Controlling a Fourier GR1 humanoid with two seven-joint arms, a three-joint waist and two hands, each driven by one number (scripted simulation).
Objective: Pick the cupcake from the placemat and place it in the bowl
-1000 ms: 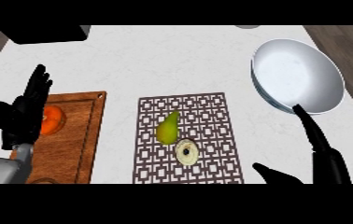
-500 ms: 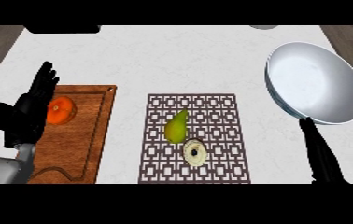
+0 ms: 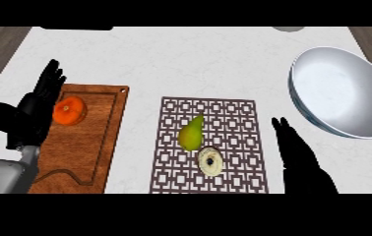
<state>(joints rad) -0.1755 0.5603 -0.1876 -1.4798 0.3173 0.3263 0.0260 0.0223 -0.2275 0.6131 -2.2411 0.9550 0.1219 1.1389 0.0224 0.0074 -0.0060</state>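
Note:
The cupcake (image 3: pixel 210 161), pale and round with a dark centre, lies on the brown patterned placemat (image 3: pixel 236 117) near its lower middle. A green pear (image 3: pixel 191 133) lies just above it on the same mat. The large white bowl (image 3: pixel 335 97) stands at the right edge of the counter. My right hand (image 3: pixel 298 159) comes in from the lower right with straight fingers, just right of the placemat and about a hand's width from the cupcake, touching nothing. At the left edge my left hand (image 3: pixel 38 112) rests open, fingers up.
A wooden cutting board (image 3: pixel 91 132) lies at the left with an orange fruit (image 3: pixel 70 110) on its upper part, beside my left hand. A grey object (image 3: pixel 289 28) shows at the counter's far edge.
The view has shifted, so everything sits further right. My right hand has moved left, from under the bowl toward the placemat's right edge. The left hand has stayed put.

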